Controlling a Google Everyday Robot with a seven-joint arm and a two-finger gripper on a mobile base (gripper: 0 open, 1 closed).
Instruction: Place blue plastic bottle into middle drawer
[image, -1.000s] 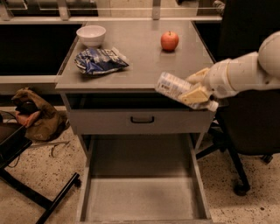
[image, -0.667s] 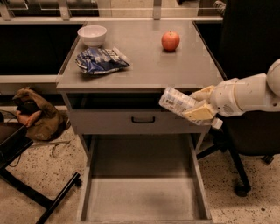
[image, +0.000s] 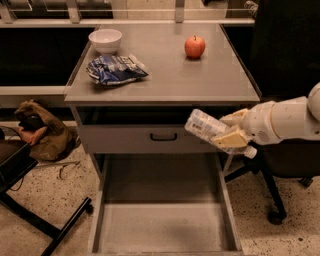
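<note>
The blue plastic bottle (image: 206, 126) lies tilted in my gripper (image: 231, 129), its white cap (image: 250, 152) pointing down right. The gripper is shut on the bottle and holds it in front of the cabinet's right side, above the right wall of the middle drawer (image: 162, 227). That drawer is pulled wide open below, with a bare grey floor. My white arm (image: 287, 120) reaches in from the right.
On the cabinet top (image: 165, 75) sit a white bowl (image: 105, 40), a blue-and-white snack bag (image: 115, 69) and a red apple (image: 195, 47). A closed drawer front with a black handle (image: 163, 136) is above the open drawer. A brown bag (image: 42, 132) lies left; a chair base (image: 270, 200) stands right.
My gripper has moved down and slightly right with the bottle, from the level of the cabinet top to in front of the closed drawer front.
</note>
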